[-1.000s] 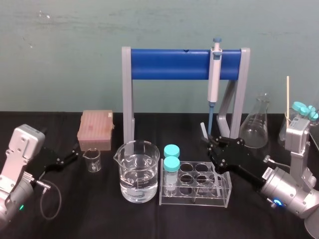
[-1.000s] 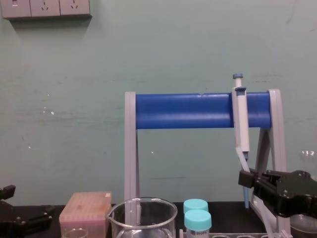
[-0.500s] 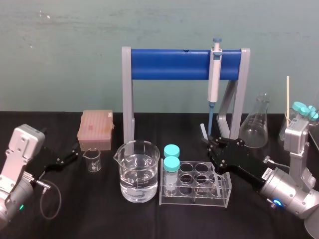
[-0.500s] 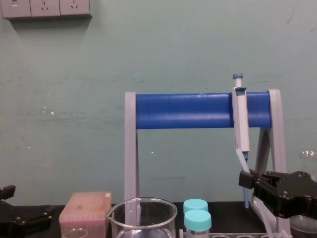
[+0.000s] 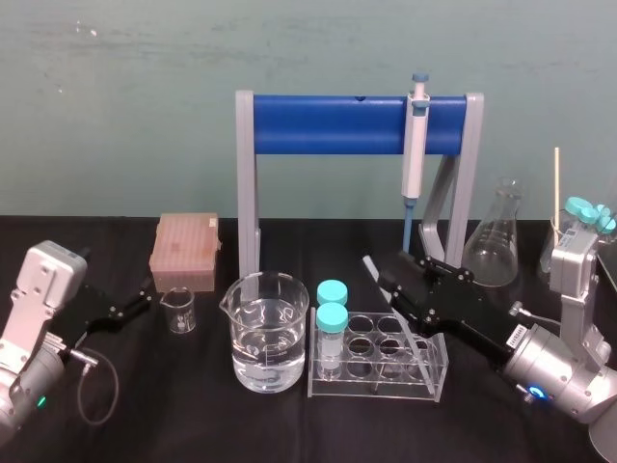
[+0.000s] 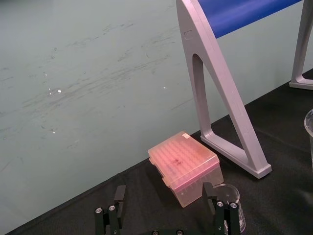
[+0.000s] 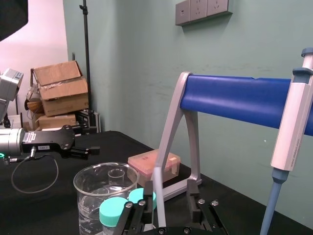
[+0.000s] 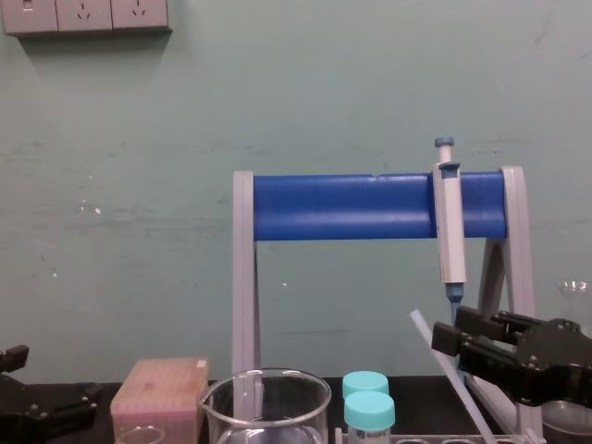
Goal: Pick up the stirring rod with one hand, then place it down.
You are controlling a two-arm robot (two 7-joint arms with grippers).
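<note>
over the tube rack [image 5: 371, 388], the right gripper [image 5: 390, 283] releases the stirring rod [image 8: 421, 327], resting in the rack and slanting; placing looks done; next the gripper needs moving clear; left gripper [image 5: 130, 307], fingers spread, sits parked beside the small beaker [image 5: 178, 311]

Whitish stirring rod [image 7: 158, 196], black right gripper [image 5: 397, 274]
</note>
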